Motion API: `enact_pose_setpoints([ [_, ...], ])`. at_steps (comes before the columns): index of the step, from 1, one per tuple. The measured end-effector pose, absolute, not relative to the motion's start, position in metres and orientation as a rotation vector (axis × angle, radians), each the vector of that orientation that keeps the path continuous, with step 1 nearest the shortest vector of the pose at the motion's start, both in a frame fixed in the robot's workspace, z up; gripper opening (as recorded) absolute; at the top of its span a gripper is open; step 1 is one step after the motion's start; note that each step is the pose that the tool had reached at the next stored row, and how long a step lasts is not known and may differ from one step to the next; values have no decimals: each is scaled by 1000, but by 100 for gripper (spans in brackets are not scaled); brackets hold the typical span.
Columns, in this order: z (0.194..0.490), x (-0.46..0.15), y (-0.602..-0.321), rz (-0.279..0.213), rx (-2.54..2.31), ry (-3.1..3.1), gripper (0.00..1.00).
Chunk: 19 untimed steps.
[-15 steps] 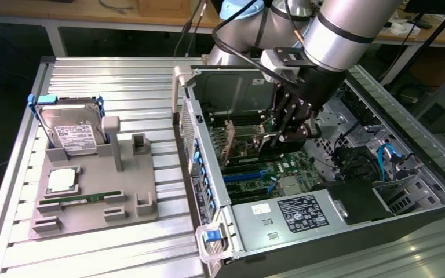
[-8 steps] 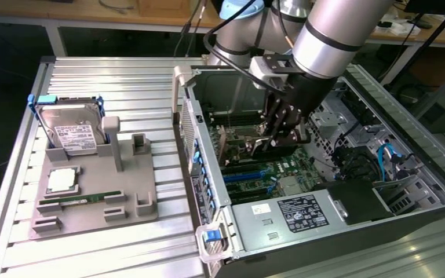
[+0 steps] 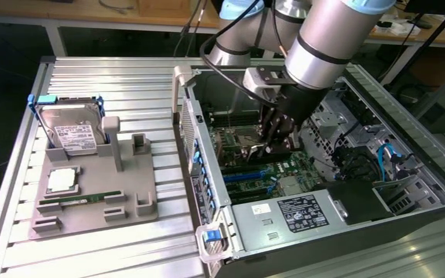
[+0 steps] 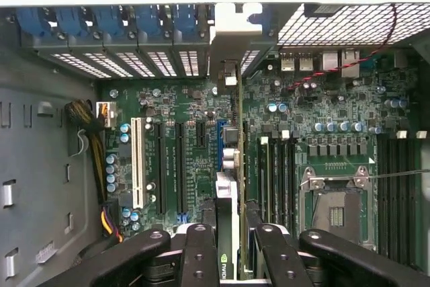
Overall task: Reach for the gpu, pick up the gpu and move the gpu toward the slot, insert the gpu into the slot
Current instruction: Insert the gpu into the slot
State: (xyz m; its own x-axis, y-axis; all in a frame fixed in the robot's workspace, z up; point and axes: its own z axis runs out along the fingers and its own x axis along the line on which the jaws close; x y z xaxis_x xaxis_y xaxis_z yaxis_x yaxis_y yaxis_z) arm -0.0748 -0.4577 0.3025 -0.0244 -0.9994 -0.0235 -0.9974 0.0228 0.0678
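My gripper (image 4: 235, 260) is shut on the gpu (image 4: 234, 166), a thin card seen edge-on between the two black fingers (image 4: 200, 253). Its metal end bracket (image 4: 232, 35) reaches the case's rear wall. The card stands upright over the green motherboard (image 4: 322, 99), directly beside the blue slot (image 4: 221, 140); I cannot tell whether its edge touches the slot. In the exterior view the gripper (image 3: 273, 142) is lowered inside the open computer case (image 3: 199, 145), with the dark gpu (image 3: 263, 152) below the fingers.
Near the card are a white expansion slot (image 4: 138, 162), black memory sockets (image 4: 275, 166) and the silver processor socket (image 4: 336, 210). A power supply (image 3: 300, 211) fills the case's near end. Outside, a grey fixture (image 3: 91, 191) holds a hard drive (image 3: 72, 133) and a memory stick (image 3: 79, 200).
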Motion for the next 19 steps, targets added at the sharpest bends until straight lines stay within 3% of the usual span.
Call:
enact_pose_setpoints([
  [19, 283, -88, -458, -101, 2173, -2224, 27],
])
